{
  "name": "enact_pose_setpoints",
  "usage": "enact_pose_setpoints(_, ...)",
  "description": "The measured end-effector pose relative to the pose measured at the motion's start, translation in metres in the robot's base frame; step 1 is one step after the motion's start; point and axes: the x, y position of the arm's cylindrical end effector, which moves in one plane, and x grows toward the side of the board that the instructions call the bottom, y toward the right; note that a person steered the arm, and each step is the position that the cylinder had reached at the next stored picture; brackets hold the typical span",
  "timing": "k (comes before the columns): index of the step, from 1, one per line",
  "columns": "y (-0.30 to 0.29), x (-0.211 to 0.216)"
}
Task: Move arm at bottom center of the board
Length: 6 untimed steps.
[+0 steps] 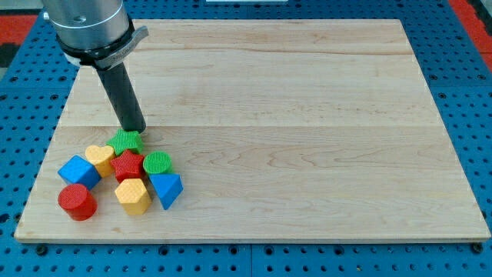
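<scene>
My dark rod comes down from the view's top left, and my tip (136,130) rests on the wooden board (292,108) at its left side, touching the top edge of the green star block (124,141). Just below lies a tight cluster: a yellow heart block (99,158), a red star block (127,165), a green cylinder (157,163), a blue cube (78,171), a yellow hexagon block (133,195), a blue triangle block (166,189) and a red cylinder (77,201).
The board lies on a blue perforated table (469,92). The arm's grey body (88,27) hangs over the board's top left corner.
</scene>
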Motion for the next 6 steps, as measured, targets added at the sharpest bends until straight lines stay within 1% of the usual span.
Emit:
enact_pose_setpoints(3, -0.002, 0.000)
enact_pose_setpoints(4, 0.025, -0.003)
enact_pose_setpoints(5, 0.093, -0.007)
enact_pose_setpoints(6, 0.178, 0.032)
